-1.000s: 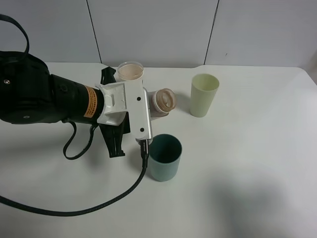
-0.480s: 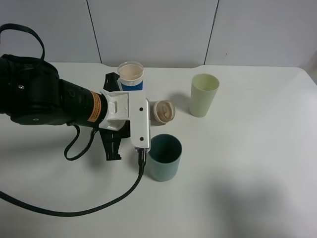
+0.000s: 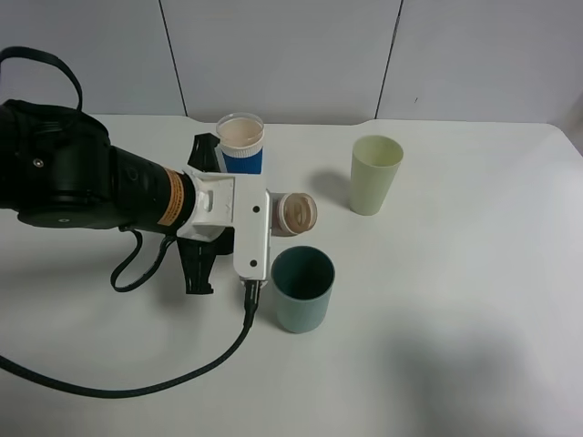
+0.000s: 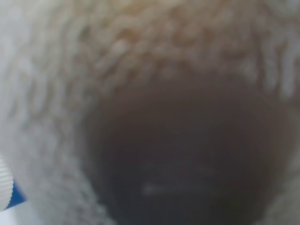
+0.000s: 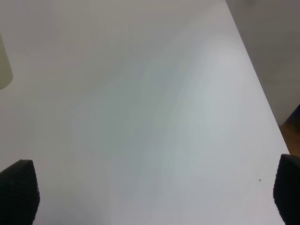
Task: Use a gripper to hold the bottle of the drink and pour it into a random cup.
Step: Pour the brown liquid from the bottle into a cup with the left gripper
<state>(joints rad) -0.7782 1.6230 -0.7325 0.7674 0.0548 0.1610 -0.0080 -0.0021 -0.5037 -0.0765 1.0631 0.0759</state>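
**Left hand.** The left hand is closed on the bottle. Its black fingers clamp the body, so only the mouth end sticks out past them. The black-wrapped arm reaches in from the left of the exterior view. A black cable runs from the hand and loops down over the surface.

**Bottle.** The bottle is held off the surface and tipped well over, close to lying on its side. Its round open mouth faces out from the hand. It sits just behind and above the teal cup, near the cup's far rim. Whether the mouth is over the cup's opening cannot be told.

**Drink.** The left wrist view is filled by the bottle at very close range and is out of focus. A dark brown patch, the drink, sits inside a pale blur. Whether any drink is leaving the mouth cannot be told.

**Cups.**
- The teal cup stands upright, just beside the lower end of the hand.
- The blue-sleeved cup stands upright behind the hand.
- The pale cup stands upright to the right, well apart from the bottle.

**Right hand.** The right hand shows only in its own wrist view. Its two dark fingertips are spread wide and hold nothing, with bare surface under them.
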